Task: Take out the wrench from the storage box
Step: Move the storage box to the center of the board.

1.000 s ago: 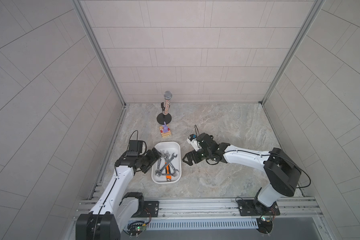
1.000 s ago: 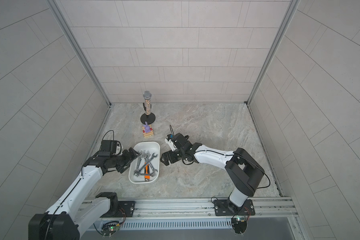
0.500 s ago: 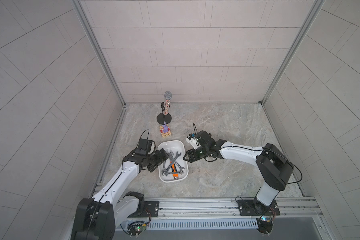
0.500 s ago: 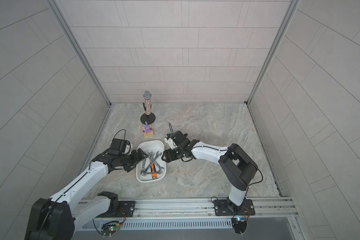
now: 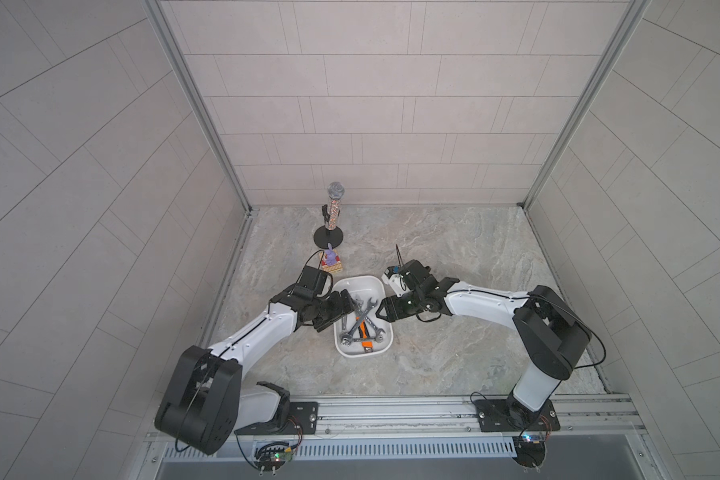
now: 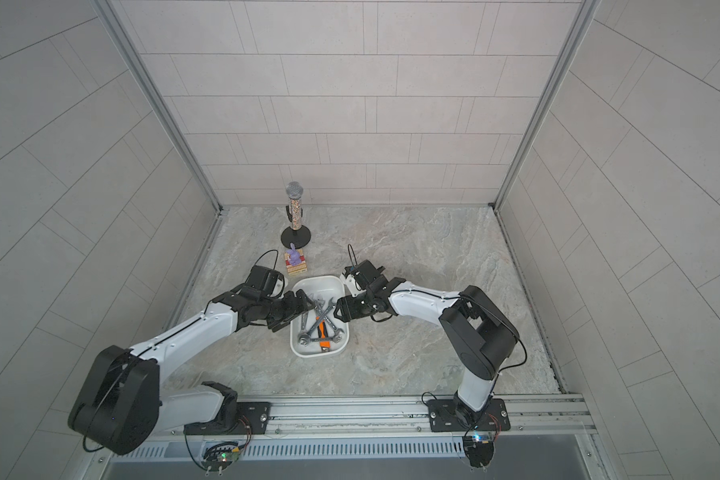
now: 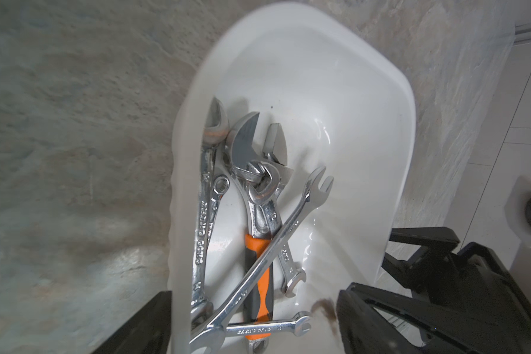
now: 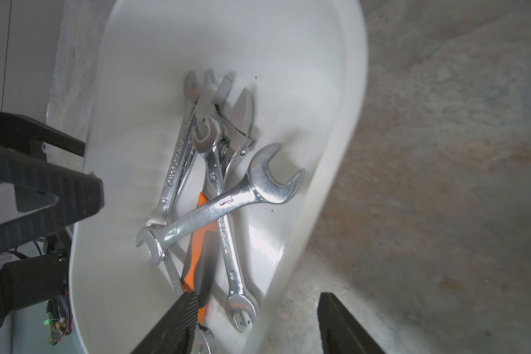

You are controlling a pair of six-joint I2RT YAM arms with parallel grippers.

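Steel wrenches [image 7: 284, 230], heaped crosswise in the white storage box [image 7: 334, 107] between the jaws; left jaws and right jaws, both released, each straddle one box wall, probably to steady it.

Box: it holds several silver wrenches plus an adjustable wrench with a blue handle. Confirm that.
Wrong colour: the adjustable wrench has an orange handle, not blue, as the left wrist view shows. The box does hold it with several silver wrenches.
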